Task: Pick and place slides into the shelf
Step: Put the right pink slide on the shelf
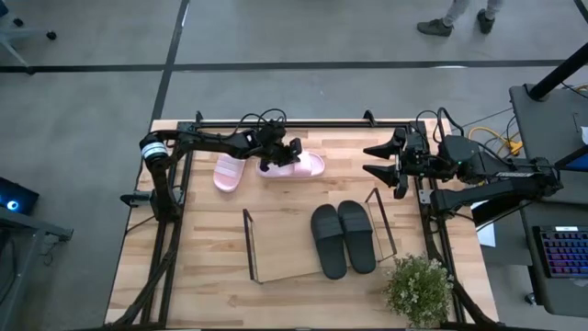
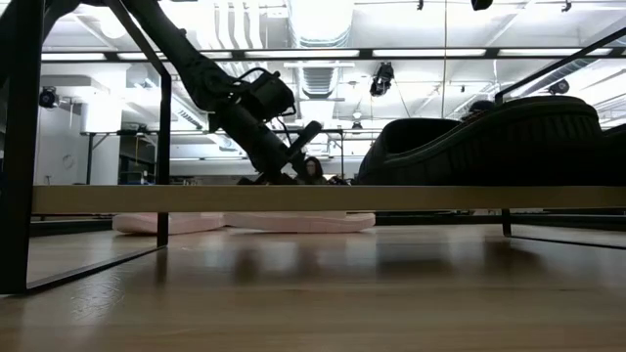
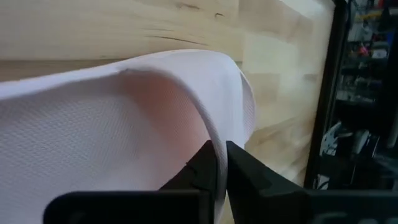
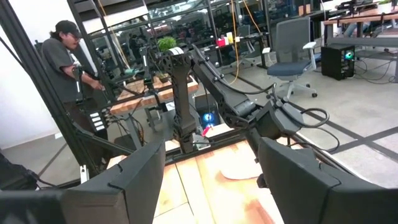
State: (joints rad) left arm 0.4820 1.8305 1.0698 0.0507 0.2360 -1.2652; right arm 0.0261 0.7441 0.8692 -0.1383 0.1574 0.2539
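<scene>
Pink slide's [image 3: 124,130] strap pinched by left hand [image 3: 221,163].

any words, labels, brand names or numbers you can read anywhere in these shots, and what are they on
None can be read.
Black slides in the shelf: no visible mark.
Pink slide under the left gripper, shut on its strap: plain fabric, no print.
Other pink slide: no mark.
Keyboard beside the table: keys too small to read.
Right gripper waits open.
</scene>
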